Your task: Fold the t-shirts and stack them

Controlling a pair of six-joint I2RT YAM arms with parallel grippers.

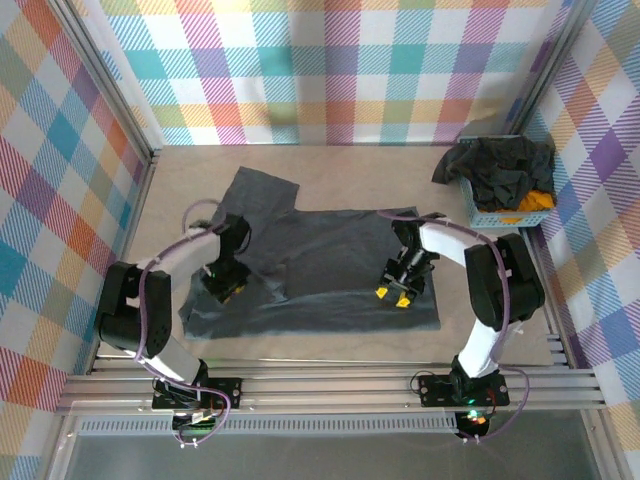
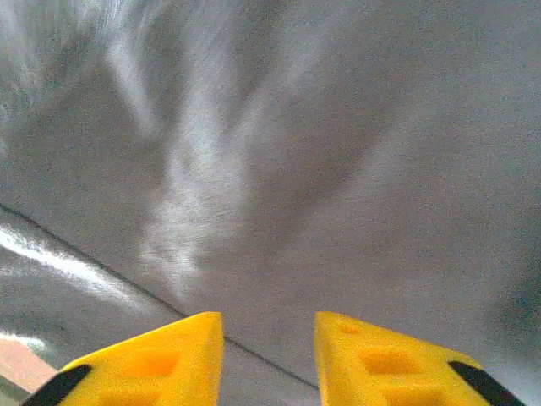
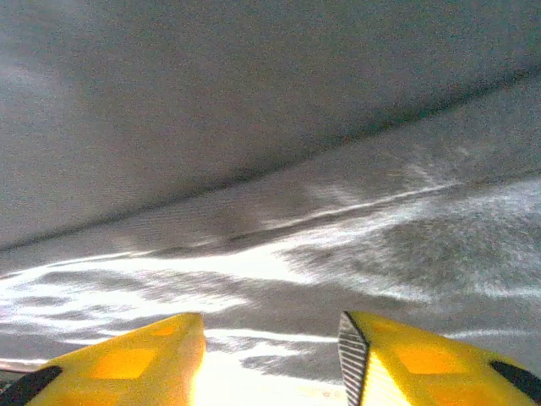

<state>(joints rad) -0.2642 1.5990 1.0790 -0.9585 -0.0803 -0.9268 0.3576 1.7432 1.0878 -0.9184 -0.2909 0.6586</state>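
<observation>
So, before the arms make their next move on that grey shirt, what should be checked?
1. Grey t-shirt fully on the table: ok.
2. Shirt lying smooth: not ok, creases near its left side and a sleeve sticking out at the back.
3. Left gripper open and empty over the cloth: ok.
4. Right gripper open and empty over the cloth: ok.
5. Fingertips touching the fabric: cannot tell.
6. Basket of other shirts apart from both arms: ok.
</observation>
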